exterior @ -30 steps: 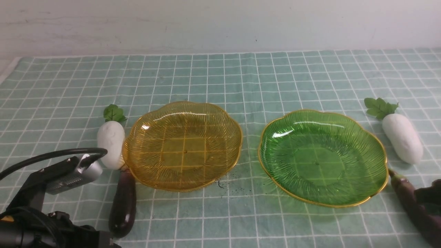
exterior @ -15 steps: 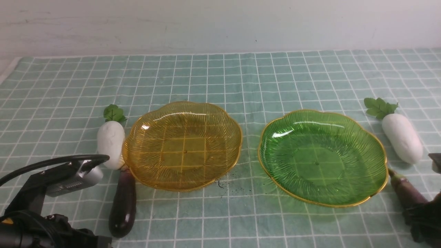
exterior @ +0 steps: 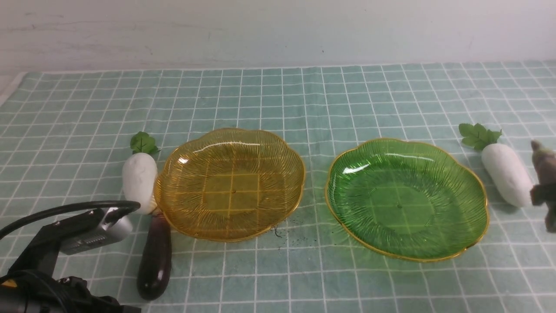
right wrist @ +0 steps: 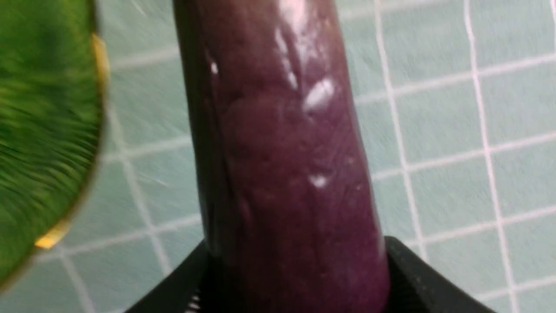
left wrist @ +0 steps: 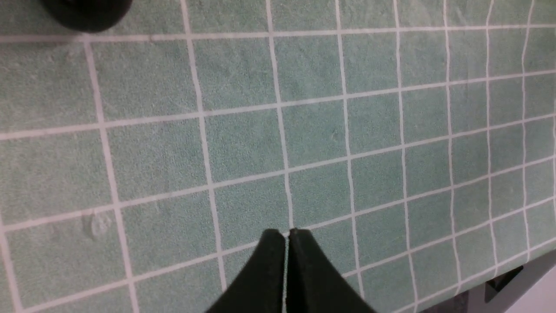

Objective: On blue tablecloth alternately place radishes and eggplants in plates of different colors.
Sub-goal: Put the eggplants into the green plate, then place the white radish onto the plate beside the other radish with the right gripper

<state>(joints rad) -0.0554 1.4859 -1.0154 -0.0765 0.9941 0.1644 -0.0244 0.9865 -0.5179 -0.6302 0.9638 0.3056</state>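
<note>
On the blue tablecloth (exterior: pixel 304 95) stand an empty amber plate (exterior: pixel 230 182) and an empty green plate (exterior: pixel 406 198). One radish (exterior: pixel 139 178) lies against the amber plate's left rim, with an eggplant (exterior: pixel 155 256) below it. The other radish (exterior: pixel 507 174) lies right of the green plate. My right gripper (exterior: pixel 545 194) is shut on the second eggplant (exterior: pixel 544 161), held off the cloth at the right edge, stem up. In the right wrist view this eggplant (right wrist: pixel 282 152) fills the gripper (right wrist: pixel 299 271), beside the green plate (right wrist: pixel 39 130). My left gripper (left wrist: pixel 286 232) is shut and empty over bare cloth.
The left arm (exterior: pixel 52 261) with its cable and camera sits low at the front left, near the lying eggplant. A pale wall (exterior: pixel 278 30) backs the table. The cloth's front edge (left wrist: pixel 478 282) shows in the left wrist view.
My right gripper has lifted the right eggplant off the cloth, up beside the right radish. The left arm has barely shifted.
</note>
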